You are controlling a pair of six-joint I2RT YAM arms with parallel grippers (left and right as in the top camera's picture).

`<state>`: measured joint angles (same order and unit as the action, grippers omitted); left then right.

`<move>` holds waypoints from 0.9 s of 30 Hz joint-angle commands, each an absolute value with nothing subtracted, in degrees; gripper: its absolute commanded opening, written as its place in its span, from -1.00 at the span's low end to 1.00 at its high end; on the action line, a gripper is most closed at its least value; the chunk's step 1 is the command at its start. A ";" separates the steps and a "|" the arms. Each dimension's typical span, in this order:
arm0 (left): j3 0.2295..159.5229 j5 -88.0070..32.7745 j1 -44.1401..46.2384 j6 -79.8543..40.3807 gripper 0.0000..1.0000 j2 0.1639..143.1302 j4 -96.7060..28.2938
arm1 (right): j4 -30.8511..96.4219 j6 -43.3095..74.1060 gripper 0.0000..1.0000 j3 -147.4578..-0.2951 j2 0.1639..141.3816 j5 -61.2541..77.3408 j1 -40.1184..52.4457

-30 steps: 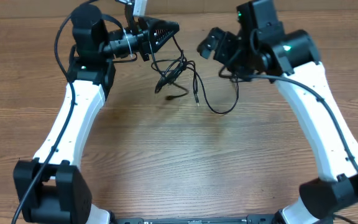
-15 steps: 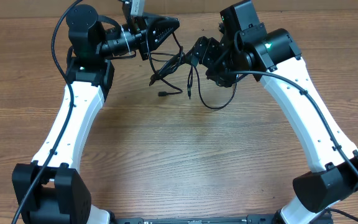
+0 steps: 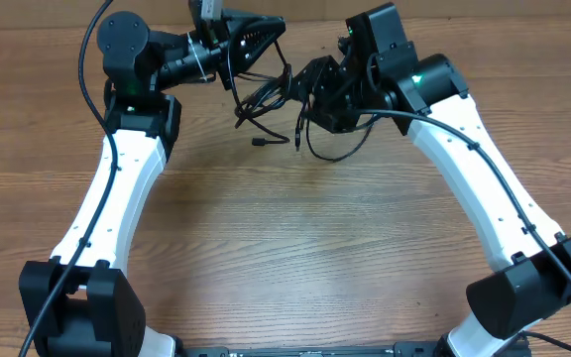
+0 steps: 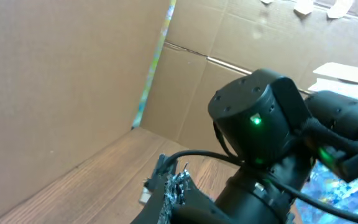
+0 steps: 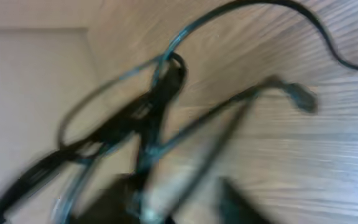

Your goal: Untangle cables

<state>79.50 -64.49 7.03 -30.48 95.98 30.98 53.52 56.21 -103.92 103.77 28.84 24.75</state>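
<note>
The cables (image 3: 271, 99) are a knot of thin black cords hanging from my left gripper (image 3: 271, 35), which is shut on their upper strands at the back of the table. Loose ends with small plugs hang above the wood (image 3: 257, 142), and one loop (image 3: 340, 151) lies to the right. My right gripper (image 3: 305, 84) has its tips right against the knot from the right. In the blurred right wrist view the cables (image 5: 160, 93) fill the frame, and the right gripper (image 5: 179, 202) shows a gap between its dark fingers (image 5: 120, 199) with strands crossing it. In the left wrist view the left gripper (image 4: 173, 186) sits at the bottom edge.
A cardboard wall (image 4: 73, 74) stands behind the wooden table (image 3: 295, 248). The right arm's wrist (image 4: 260, 124) looms close in the left wrist view. The arm bases (image 3: 77, 307) (image 3: 533, 297) sit at the front corners.
My right gripper has swung left up to the cable knot and its jaws have narrowed. The left gripper, still shut, has drawn the knot slightly toward the back.
</note>
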 commanded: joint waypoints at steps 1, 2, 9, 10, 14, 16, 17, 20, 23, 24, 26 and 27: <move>80.42 -63.68 7.16 -33.61 -0.92 94.52 33.21 | 51.90 61.30 -0.92 -102.00 103.46 29.45 25.52; 80.42 -62.81 6.96 -34.92 -0.92 94.48 35.35 | 52.45 61.06 -0.92 -101.62 103.57 28.51 25.56; 80.47 -59.37 -1.50 -47.83 -0.92 94.45 46.87 | 65.17 51.88 -0.92 -97.82 103.63 5.87 25.02; 80.47 -59.48 -3.53 -50.13 -0.92 94.45 47.51 | 68.62 51.72 -0.92 -97.71 103.63 -0.71 24.56; 80.47 -61.01 -9.23 -54.26 -0.92 94.45 47.88 | 75.05 50.48 -0.92 -97.71 103.63 -17.89 22.28; 80.47 -62.50 -11.46 -54.94 -0.92 94.45 47.88 | 76.36 50.50 -0.92 -97.71 103.63 -27.94 19.81; 80.47 -62.94 -12.05 -54.92 -0.92 94.45 47.88 | 76.44 50.52 -0.92 -97.71 103.63 -30.35 18.72; 80.47 -63.96 -13.56 -55.72 -0.92 94.45 47.88 | 76.20 50.57 -0.92 -97.71 103.63 -33.91 13.85; 80.47 -64.97 -14.55 -56.31 -0.92 94.45 47.88 | 75.35 50.48 -0.92 -97.71 103.63 -34.87 7.77; 80.47 -65.21 -14.61 -56.88 -0.91 94.45 47.86 | 75.11 50.48 -0.92 -97.71 103.63 -34.17 5.93; 80.47 -65.80 -14.33 -57.08 -0.91 94.45 47.86 | 74.19 46.78 -0.92 -97.71 103.63 -22.90 2.22; 80.47 -65.45 -13.47 -57.56 -0.92 94.45 47.88 | 73.12 39.79 -0.92 -97.71 103.63 -12.80 1.28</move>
